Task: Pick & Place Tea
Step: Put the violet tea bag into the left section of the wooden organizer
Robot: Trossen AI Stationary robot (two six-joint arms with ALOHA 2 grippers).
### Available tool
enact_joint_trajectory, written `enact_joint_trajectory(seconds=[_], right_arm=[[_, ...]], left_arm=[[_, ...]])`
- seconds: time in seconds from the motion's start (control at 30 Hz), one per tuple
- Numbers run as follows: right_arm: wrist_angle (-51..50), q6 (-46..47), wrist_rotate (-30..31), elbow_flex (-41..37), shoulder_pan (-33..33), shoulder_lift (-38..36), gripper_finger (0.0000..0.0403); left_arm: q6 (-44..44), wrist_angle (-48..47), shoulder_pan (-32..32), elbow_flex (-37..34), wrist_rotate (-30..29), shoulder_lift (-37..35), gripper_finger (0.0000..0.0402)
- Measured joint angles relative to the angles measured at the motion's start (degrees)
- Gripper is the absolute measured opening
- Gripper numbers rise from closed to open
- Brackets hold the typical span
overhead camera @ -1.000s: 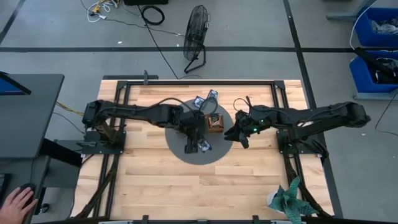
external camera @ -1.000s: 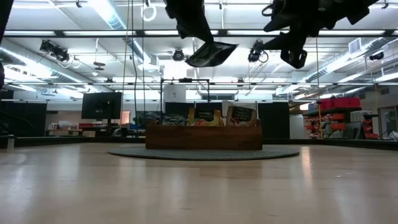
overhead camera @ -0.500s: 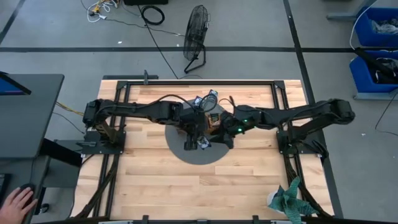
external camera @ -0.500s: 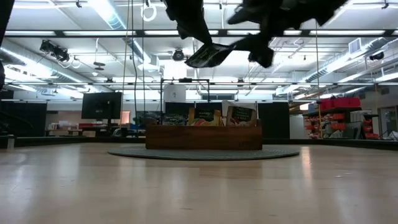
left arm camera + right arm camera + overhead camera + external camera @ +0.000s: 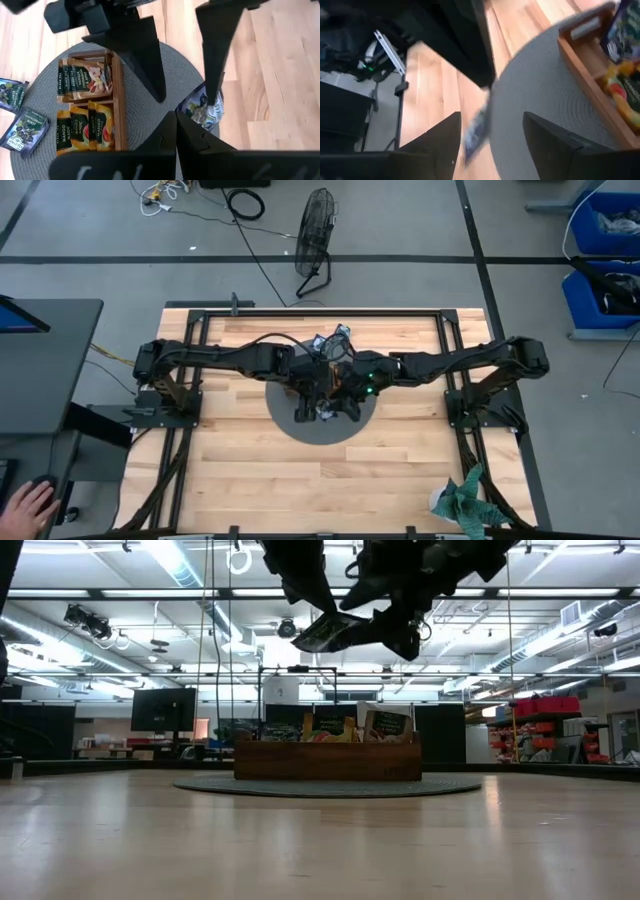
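Wooden compartment tray (image 5: 118,107) resting on a round grey mat (image 5: 45,160) at the centre of the pale wood bench (image 5: 250,480). In the left wrist view two of its compartments show: one holds upright sachets with a beige-and-green face (image 5: 85,75), the next holds yellow-orange sachets marked "Mango" (image 5: 82,132). Two dark blue-green sachets (image 5: 17,117) lie flat just outside the tray, one on the mat's edge and one on the bench just off the mat. In the low view the tray (image 5: 327,760) stands on the mat with sachet tops rising above its rim.

Left tool (image 5: 176,116): fingers pressed together on one corner of a blue-and-white tea sachet (image 5: 202,107), which hangs in the air above the mat, clear of the tray. In the low view this sachet (image 5: 330,632) is tilted, well above the tray.

Right tool (image 5: 487,132): fingers spread wide, one on each side of the same hanging sachet (image 5: 476,127), which appears blurred between them; whether the fingers touch it cannot be told. In the high view both tools meet over the mat, the left tool (image 5: 322,385) and the right tool (image 5: 345,395) just beside each other.
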Motion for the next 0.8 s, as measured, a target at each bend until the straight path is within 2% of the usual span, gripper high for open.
enact_joint_trajectory(seconds=[0.43, 0.57, 0.73, 0.8], right_arm=[[0.7, 0.5, -0.6, 0.0, -0.2, 0.8, 0.0153], [0.8, 0.6, -0.6, 0.0, -0.4, 0.9, 0.0108], [0.9, 0.2, -1.9, 0.0, -0.7, 0.9, 0.0019], [0.9, -0.5, -2.0, 0.0, -0.7, 0.8, 0.0009]], left_arm=[[0.5, 1.0, 0.0, 0.0, 0.0, 0.0, 0.0001], [0.7, 1.2, 0.0, 0.0, 0.0, 0.0, 0.0001], [0.2, 2.0, 0.0, 0.0, 0.0, 0.0, 0.0001], [-1.0, 2.6, 0.0, 0.0, 0.0, 0.0, 0.0003]])
